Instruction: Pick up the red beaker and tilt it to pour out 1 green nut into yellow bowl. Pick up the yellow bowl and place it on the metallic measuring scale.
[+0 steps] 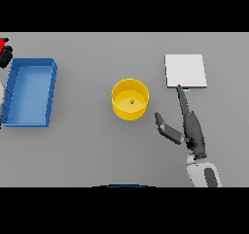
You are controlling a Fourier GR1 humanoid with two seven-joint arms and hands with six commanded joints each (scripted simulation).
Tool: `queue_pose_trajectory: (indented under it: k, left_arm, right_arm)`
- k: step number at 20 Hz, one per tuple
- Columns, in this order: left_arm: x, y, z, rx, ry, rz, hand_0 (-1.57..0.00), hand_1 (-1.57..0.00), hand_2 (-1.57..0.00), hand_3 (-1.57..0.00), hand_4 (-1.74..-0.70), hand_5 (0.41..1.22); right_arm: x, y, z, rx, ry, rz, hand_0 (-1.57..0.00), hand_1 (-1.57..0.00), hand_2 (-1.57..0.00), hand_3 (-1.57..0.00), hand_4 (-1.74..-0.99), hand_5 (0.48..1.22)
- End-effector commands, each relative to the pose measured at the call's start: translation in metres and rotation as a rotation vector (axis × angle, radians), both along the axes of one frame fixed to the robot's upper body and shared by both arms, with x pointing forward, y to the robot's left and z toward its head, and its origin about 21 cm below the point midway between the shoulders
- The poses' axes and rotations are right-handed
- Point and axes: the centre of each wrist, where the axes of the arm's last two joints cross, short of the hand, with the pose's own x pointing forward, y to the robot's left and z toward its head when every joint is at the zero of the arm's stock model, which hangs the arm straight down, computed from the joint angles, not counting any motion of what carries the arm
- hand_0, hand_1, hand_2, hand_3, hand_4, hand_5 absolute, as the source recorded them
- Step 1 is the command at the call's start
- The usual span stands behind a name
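The yellow bowl (130,99) stands upright at the table's middle with one green nut (131,101) lying inside it. To its right sits the metallic measuring scale (185,71), a flat pale square plate. My right hand (188,126) is open to the right of the bowl and apart from it, thumb spread toward the bowl, straight fingertips reaching the scale's near edge. At the far left edge, my left hand (5,57) is shut on the red beaker (3,44), of which only a small red part shows.
A blue rectangular tray (30,91) lies at the left of the table, just right of my left hand.
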Motion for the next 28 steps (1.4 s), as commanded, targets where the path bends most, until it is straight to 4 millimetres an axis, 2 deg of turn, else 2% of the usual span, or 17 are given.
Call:
queue_pose_trajectory:
  k: [1, 3, 6, 8, 10, 11, 13, 14, 16, 18, 20, 23, 26, 28]
  left_arm:
    - [-0.005, 0.002, -0.006, -0.011, -0.012, 0.006, -1.57, -1.57, -1.57, -1.48, -1.74, 1.221]
    - [-0.012, -0.004, -0.019, -0.042, -0.013, 0.006, -1.57, -1.57, -1.57, -1.51, -1.74, 1.221]
    - [-0.023, -0.005, -0.026, -0.087, -0.002, 0.032, -1.57, -1.57, -1.57, -1.54, -1.74, 1.151]
    - [-0.028, -0.010, -0.033, -0.096, 0.013, 0.038, -1.57, -1.57, -1.57, -1.55, -1.74, 1.088]
    - [-0.032, -0.012, -0.036, -0.057, 0.022, 0.021, -1.57, -1.57, -1.57, -1.56, -1.71, 0.991]
    - [-0.034, -0.010, -0.040, -0.039, 0.039, 0.021, -1.57, -1.57, -1.57, -1.56, -1.65, 0.941]
    - [-0.042, -0.004, -0.041, -0.016, 0.048, 0.019, -1.57, -1.57, -1.56, -1.54, -1.40, 0.848]
    - [-0.044, -0.006, -0.044, -0.018, 0.062, 0.009, -1.57, -1.54, -1.50, -1.47, -1.28, 0.810]
    - [-0.048, -0.003, -0.039, -0.019, 0.068, -0.020, -1.39, -1.22, -1.21, -1.14, -1.07, 0.749]
    - [-0.050, -0.007, -0.041, -0.027, 0.094, -0.027, -0.97, -0.80, -0.82, -0.77, -0.96, 0.696]
    - [-0.050, -0.005, -0.041, 0.004, 0.126, -0.045, -0.62, -0.51, -0.52, -0.49, -0.89, 0.666]
    - [-0.048, -0.005, -0.047, 0.040, 0.160, -0.090, -0.32, -0.26, -0.27, -0.25, -0.82, 0.657]
    - [-0.044, -0.003, -0.048, 0.038, 0.146, -0.096, -0.16, -0.13, -0.14, -0.13, -0.80, 0.649]
    - [-0.043, -0.005, -0.048, 0.039, 0.120, -0.102, -0.10, -0.08, -0.09, -0.08, -0.78, 0.651]
  right_arm:
    - [-0.001, -0.004, -0.001, 0.008, 0.006, 0.000, 0.00, 0.00, 0.00, 0.00, -1.014, 0.648]
    - [0.000, -0.006, -0.003, 0.003, 0.007, -0.003, 0.00, 0.00, 0.00, 0.00, -1.004, 0.648]
    - [-0.005, -0.003, -0.001, 0.019, -0.017, 0.013, 0.00, 0.00, 0.00, 0.00, -1.012, 0.650]
    - [-0.006, -0.002, -0.002, 0.014, -0.007, 0.011, 0.00, 0.00, 0.00, 0.00, -1.012, 0.648]
    - [-0.003, -0.003, 0.000, 0.005, -0.002, -0.005, 0.00, 0.00, 0.00, 0.00, -1.017, 0.638]
    - [-0.004, -0.001, 0.000, 0.005, -0.001, -0.004, 0.00, 0.00, 0.00, 0.00, -1.021, 0.636]
    - [-0.002, -0.003, -0.001, 0.001, 0.001, -0.008, 0.00, 0.00, 0.00, 0.00, -1.017, 0.635]
    - [-0.001, -0.002, -0.003, 0.004, 0.006, -0.013, 0.00, 0.00, 0.00, 0.00, -1.012, 0.634]
    - [-0.001, 0.001, -0.002, 0.015, -0.015, -0.002, 0.00, 0.00, 0.00, 0.00, -1.007, 0.635]
    - [-0.004, -0.002, -0.001, 0.021, -0.018, -0.001, 0.00, 0.00, 0.00, 0.00, -1.004, 0.635]
    - [-0.004, -0.006, 0.002, 0.021, -0.018, -0.005, 0.00, 0.00, 0.00, 0.00, -1.008, 0.635]
    - [-0.004, -0.005, 0.001, 0.014, -0.015, 0.000, 0.00, 0.00, 0.00, 0.00, -1.009, 0.639]
    - [-0.004, 0.000, 0.001, 0.005, 0.004, 0.002, 0.00, 0.00, 0.00, 0.00, -1.019, 0.643]
    - [-0.002, -0.004, 0.003, -0.045, 0.029, 0.001, 0.00, 0.00, 0.00, 0.00, -1.020, 0.640]
